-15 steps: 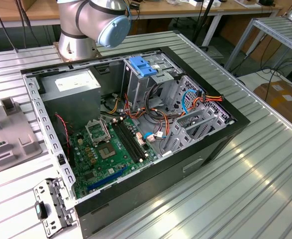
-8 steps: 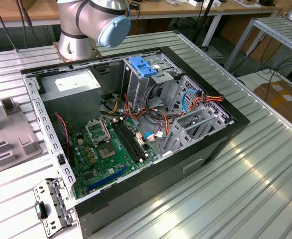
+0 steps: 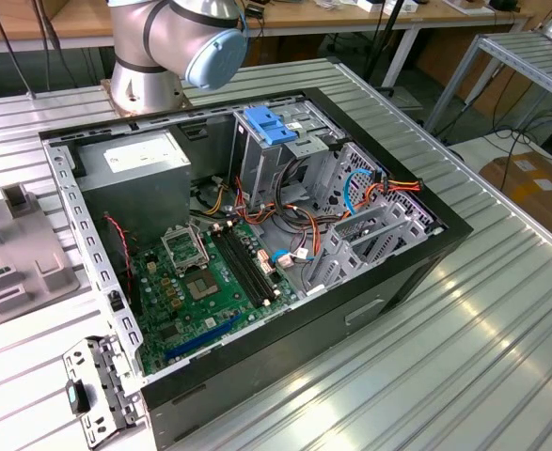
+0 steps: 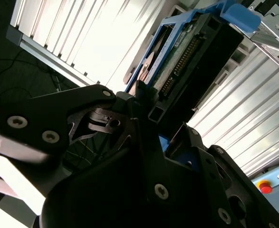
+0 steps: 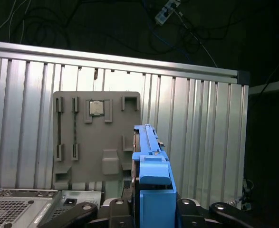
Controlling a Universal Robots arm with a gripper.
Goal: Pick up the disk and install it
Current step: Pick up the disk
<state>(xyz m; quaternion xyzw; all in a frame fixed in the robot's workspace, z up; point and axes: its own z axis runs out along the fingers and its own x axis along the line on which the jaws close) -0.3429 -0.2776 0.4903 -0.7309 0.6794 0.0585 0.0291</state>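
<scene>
As my gripper (image 5: 151, 208) hangs over the ribbed table (image 5: 201, 142), its jaws are clamped on the disk (image 5: 151, 173), which stands edge-on between them, jutting beyond their tips.

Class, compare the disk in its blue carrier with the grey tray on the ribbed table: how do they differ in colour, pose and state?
Colour: the disk is edged in blue plastic; the grey tray is all grey. Pose: the disk shows edge-on in the first wrist view; the tray lies flat on the ribbed table. State: the disk is clamped in the gripper's jaws; the tray lies free, holding a chip. Both are roughly rectangular.
</scene>
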